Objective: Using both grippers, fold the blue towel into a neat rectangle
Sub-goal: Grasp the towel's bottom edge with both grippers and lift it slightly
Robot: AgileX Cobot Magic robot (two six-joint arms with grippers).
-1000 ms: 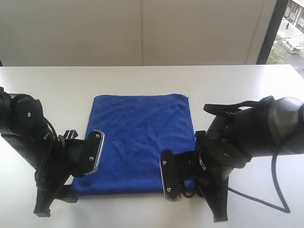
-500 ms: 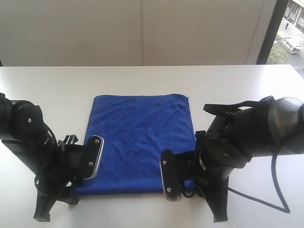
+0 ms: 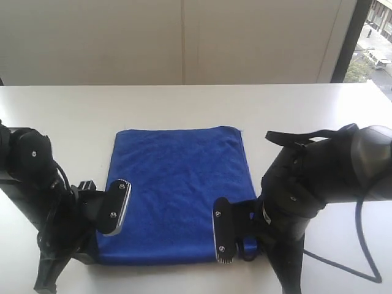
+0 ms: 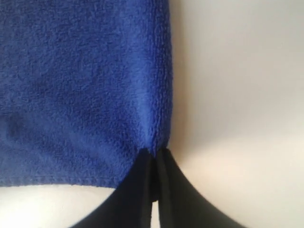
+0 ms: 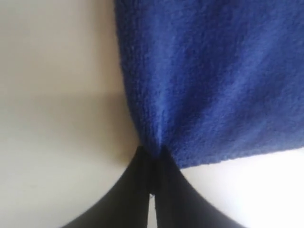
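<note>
The blue towel point(image 3: 177, 180) lies flat on the white table point(image 3: 184, 101) as a near-square shape. My left gripper point(image 3: 109, 233) is shut on the towel's near left corner, and my right gripper point(image 3: 223, 256) is shut on its near right corner. In the left wrist view the black fingers point(image 4: 142, 190) meet at my left gripper point(image 4: 154, 154), pinching the towel point(image 4: 80, 85) by its side hem. The right wrist view shows my right gripper point(image 5: 151, 153) pinching the towel point(image 5: 213, 80) the same way. No white tag is visible.
A pale wall runs behind the table's far edge, with a window strip point(image 3: 367, 43) at the back right. A black cable point(image 3: 358, 260) loops on the table beside the right arm. Bare tabletop surrounds the towel.
Both grippers have drawn back toward the near edge of the table, dragging the towel with them. The left arm has also sunk lower. Both have closed.
</note>
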